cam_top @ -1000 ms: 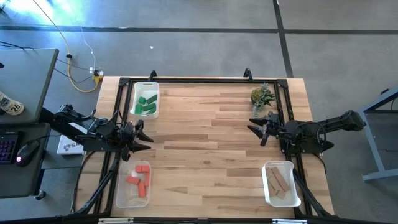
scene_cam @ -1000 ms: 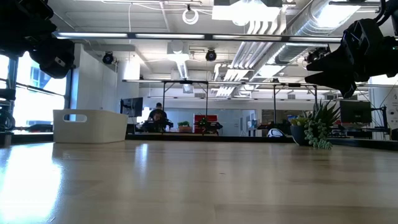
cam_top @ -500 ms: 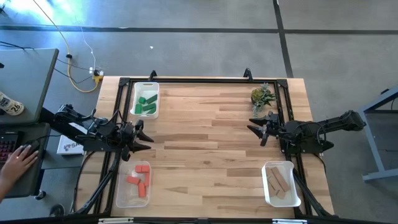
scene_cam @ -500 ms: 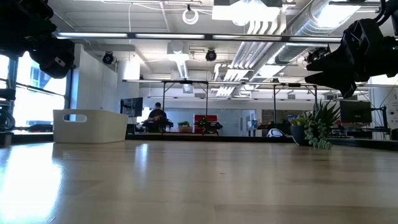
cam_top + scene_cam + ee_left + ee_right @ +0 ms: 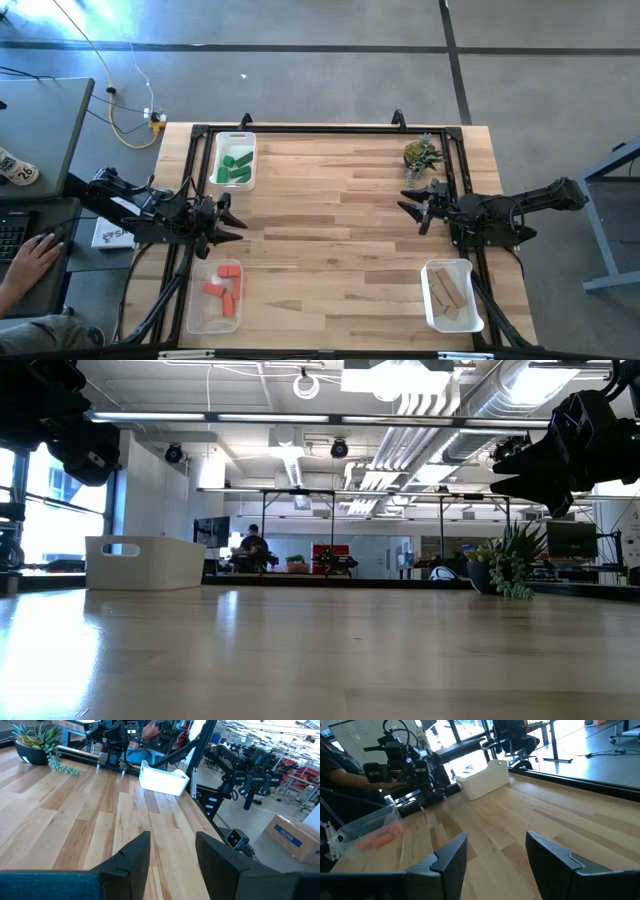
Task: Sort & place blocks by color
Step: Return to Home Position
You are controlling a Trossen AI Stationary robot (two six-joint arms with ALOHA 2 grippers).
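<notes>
Left tool (image 5: 232, 222) and right tool (image 5: 410, 212) hang open and empty (small wooden blocks (image 5: 224, 287) all binned); a low swing home could clip the clear plastic tray (image 5: 197, 312).

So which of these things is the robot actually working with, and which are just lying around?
In the job: green blocks in the left white bin; orange blocks in the clear bin; tan blocks in the right white bin; left gripper and right gripper, both open.

Just lying about: small plant; a person's hand beside the table.
</notes>
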